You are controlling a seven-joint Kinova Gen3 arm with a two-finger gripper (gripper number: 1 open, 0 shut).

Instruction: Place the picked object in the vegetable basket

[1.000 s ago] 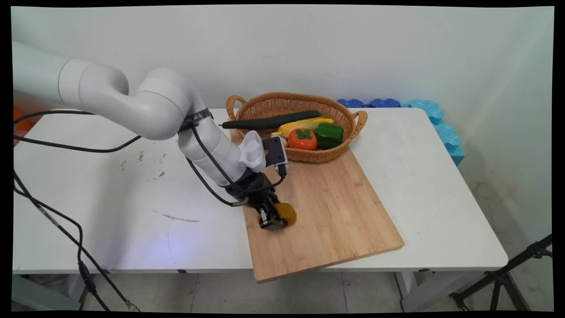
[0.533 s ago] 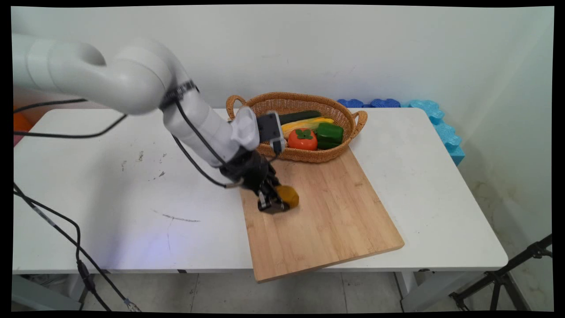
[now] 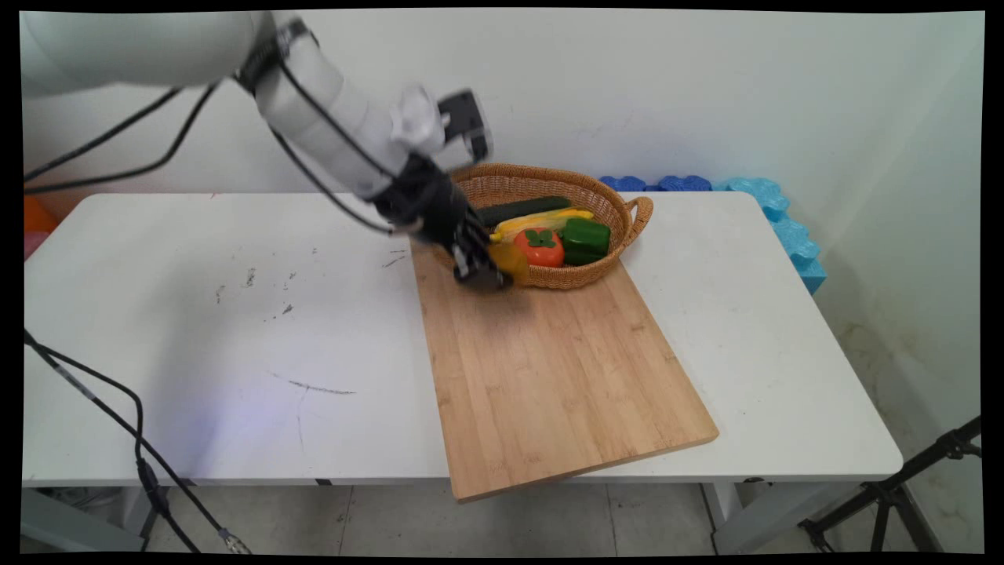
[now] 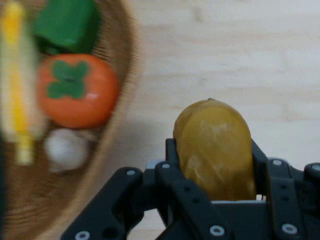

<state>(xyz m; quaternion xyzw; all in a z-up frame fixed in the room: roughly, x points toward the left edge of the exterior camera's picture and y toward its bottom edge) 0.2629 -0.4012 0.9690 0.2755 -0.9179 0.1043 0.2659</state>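
The gripper (image 3: 490, 271) clamps a smooth, mustard-yellow potato (image 4: 215, 150), raised beside the wicker basket's (image 3: 549, 182) near rim.

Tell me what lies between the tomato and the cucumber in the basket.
The corn lies between the tomato and the cucumber, all inside the basket. The main view shows it.

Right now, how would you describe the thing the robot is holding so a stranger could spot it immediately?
Find the wicker basket at the far end of the wooden cutting board. At its near left rim the black gripper is shut on a yellow-brown potato, lifted off the board. It is dull mustard, unlike the basket's orange persimmon, green pepper and corn.
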